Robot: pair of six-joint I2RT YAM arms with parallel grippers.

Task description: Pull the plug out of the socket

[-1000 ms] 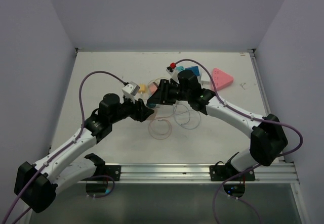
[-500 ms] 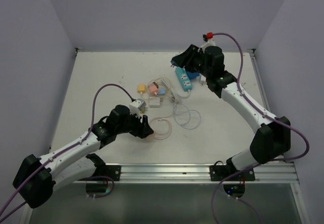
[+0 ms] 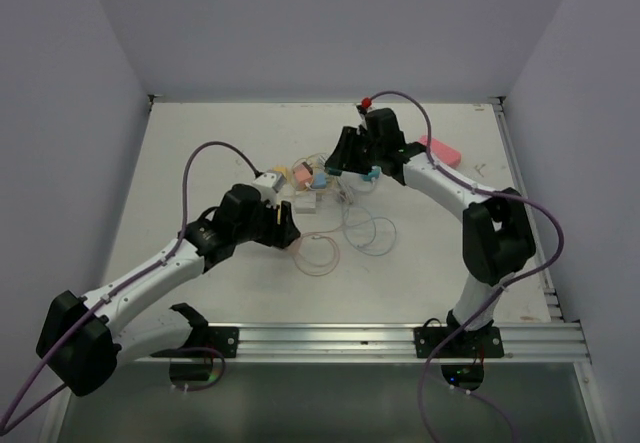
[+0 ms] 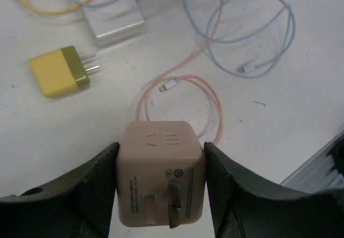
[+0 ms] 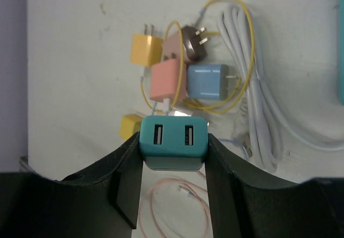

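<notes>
The right end effector (image 5: 173, 146), clamped on the teal plug (image 5: 173, 136), has swung from the rear to above the loose chargers (image 5: 167, 79). The left end effector (image 4: 161, 195) clamps the pink plug (image 4: 160, 163). Both look socket-free; extraction likely done.

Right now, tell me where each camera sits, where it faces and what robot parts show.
Top: above and behind, looking down at the table; left arm and right arm show.
Left wrist: looks down past the left gripper clamping a pink charger.
Right wrist: looks down past the right gripper clamping a teal charger.
Shared: all show the pink cable.
</notes>
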